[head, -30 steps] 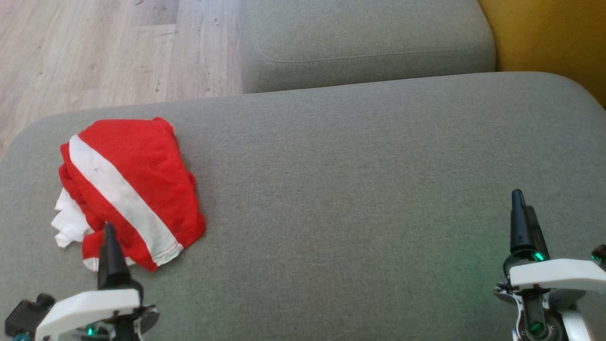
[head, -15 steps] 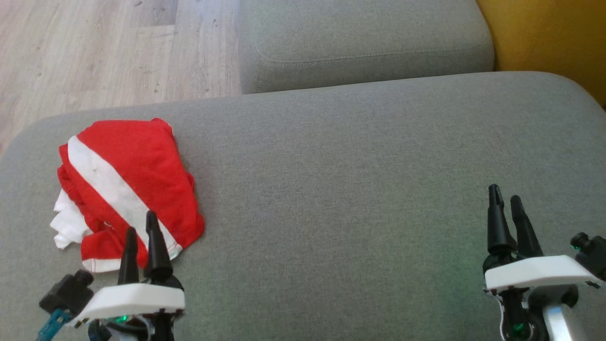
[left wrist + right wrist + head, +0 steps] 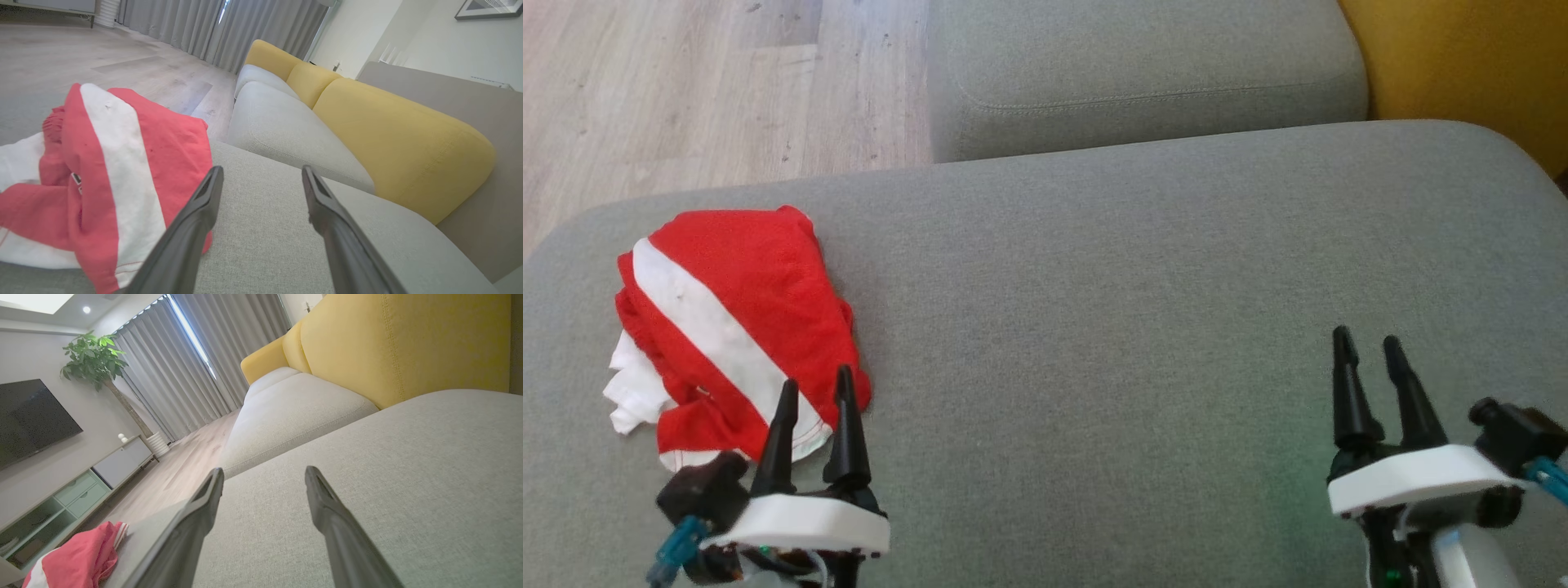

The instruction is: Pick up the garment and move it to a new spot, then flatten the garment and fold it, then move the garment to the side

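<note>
Diagonally bunched garment (image 3: 776, 294), white stripe (image 3: 712, 331) slanting near-right

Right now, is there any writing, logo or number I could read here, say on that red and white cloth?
No text here can be read.
Garment: a small dark mark in its folds, seen in the left wrist view, may be a label or print, but it is too small and blurred to read.
</note>
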### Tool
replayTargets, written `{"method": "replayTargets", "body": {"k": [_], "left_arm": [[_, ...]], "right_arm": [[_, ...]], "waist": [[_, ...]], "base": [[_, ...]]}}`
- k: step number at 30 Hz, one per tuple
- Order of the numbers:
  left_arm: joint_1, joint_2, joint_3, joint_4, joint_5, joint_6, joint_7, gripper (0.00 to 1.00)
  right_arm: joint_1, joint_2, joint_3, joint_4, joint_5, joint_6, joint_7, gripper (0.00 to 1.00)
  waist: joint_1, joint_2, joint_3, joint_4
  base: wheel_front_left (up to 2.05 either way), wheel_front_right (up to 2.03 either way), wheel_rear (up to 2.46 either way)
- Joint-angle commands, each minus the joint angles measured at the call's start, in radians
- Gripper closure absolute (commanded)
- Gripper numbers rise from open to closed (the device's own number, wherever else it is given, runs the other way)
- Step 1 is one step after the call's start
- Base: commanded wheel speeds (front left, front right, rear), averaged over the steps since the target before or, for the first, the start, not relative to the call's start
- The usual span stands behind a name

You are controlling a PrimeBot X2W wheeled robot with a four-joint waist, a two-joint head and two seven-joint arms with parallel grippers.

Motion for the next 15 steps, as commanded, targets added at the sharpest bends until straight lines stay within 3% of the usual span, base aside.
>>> {"method": "replayTargets", "body": {"k": [1, 15], "left_arm": [[-0.045, 0.021, 0.003, -0.04, 0.038, 0.014, -0.017, 0.0], [-0.07, 0.091, -0.118, -0.021, 0.214, 0.088, -0.055, 0.0]], "right_arm": [[-0.031, -0.007, 0.025, -0.017, -0.031, 0.0, -0.018, 0.0], [-0.052, -0.008, 0.05, -0.012, -0.229, -0.001, -0.056, 0.0]], "waist": [[0.0, 0.0, -0.001, -0.002], [0.0, 0.0, 0.0, -0.01]], "base": [[0.0, 0.0, 0.0], [0.0, 0.0, 0.0]]}}
